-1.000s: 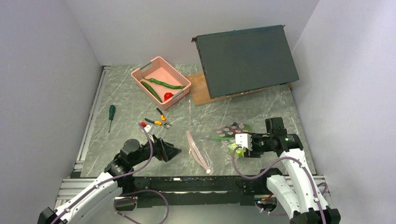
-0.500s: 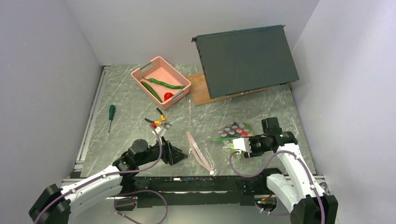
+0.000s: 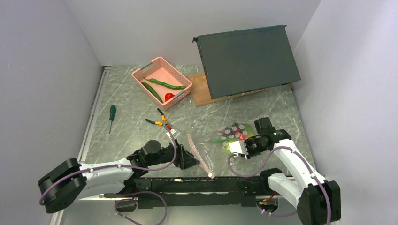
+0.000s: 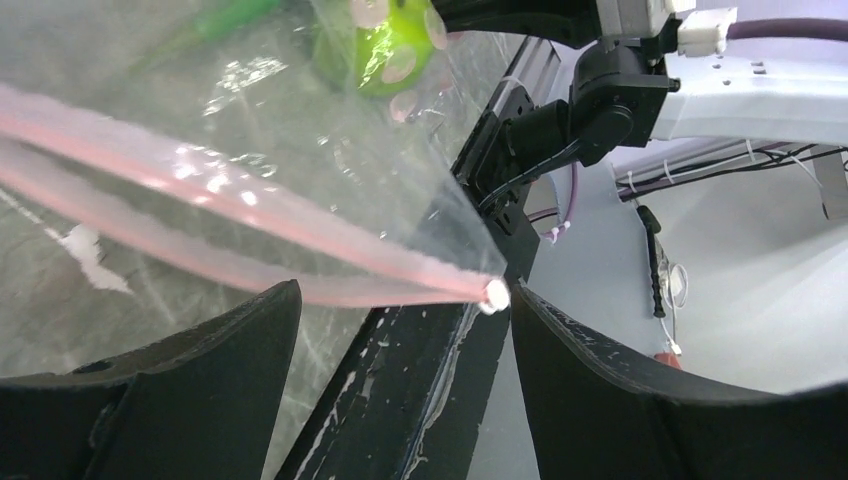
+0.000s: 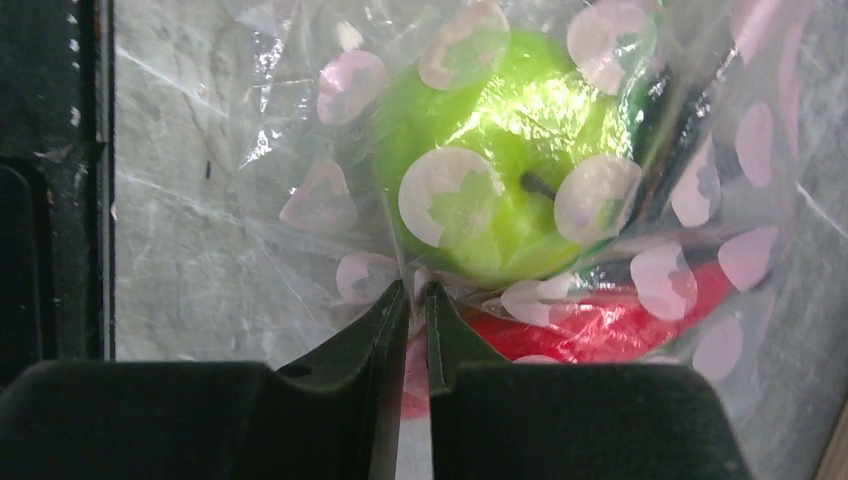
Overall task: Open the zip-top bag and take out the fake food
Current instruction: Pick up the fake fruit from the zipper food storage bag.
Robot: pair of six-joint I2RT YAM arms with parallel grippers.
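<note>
The left gripper (image 4: 400, 300) is hanging wide open, jaws either side of the zip strip's (image 4: 250, 215) near corner, the strip running near-to-far just right of it; the right gripper (image 5: 415, 292) is pinching the zip-top bag's (image 5: 290, 120) film beside the green apple (image 5: 490, 190), near right

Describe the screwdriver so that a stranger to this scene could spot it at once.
Start at the pink basket on the far left of the table, then move nearer the camera. The screwdriver lies by the table's left edge, left of the pliers. Its green handle and single straight shaft set it apart from the orange-handled pliers.
</note>
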